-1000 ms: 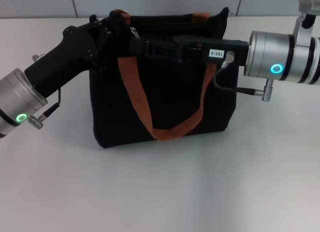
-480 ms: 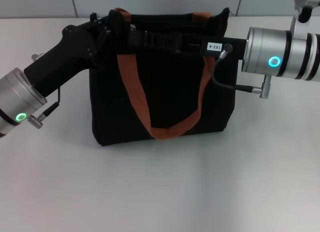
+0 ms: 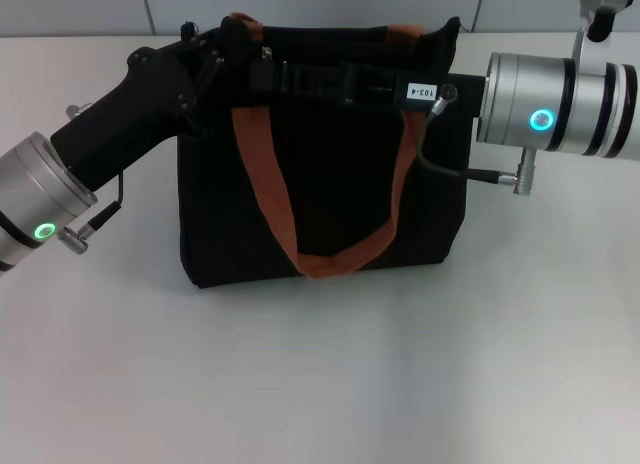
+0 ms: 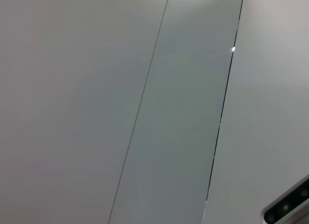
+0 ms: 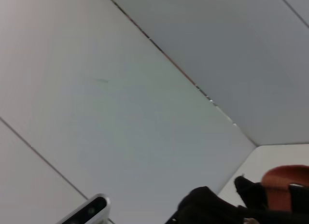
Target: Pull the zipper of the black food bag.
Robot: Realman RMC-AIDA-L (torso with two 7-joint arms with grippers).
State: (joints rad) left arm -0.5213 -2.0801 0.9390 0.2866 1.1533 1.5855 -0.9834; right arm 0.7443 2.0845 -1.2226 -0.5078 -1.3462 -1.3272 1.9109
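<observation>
The black food bag (image 3: 340,174) stands upright in the middle of the white table in the head view, an orange-brown strap (image 3: 265,184) hanging down its front. My left gripper (image 3: 222,54) rests at the bag's top left corner. My right gripper (image 3: 262,76) reaches in from the right and lies along the bag's top edge, its tip close to the left gripper. A small silver glint, the zipper (image 3: 266,52), shows just above that tip. In the right wrist view, the strap (image 5: 285,180) and a black gripper body (image 5: 207,207) appear low in the picture.
White table (image 3: 320,384) stretches in front of the bag and to both sides. A grey panelled wall (image 4: 145,108) fills the left wrist view and most of the right wrist view. The right arm's cable (image 3: 440,169) loops beside the bag's right side.
My right arm has slid left along the bag's top, its tip now near the left gripper. The bag has shifted slightly back. The left arm has barely moved.
</observation>
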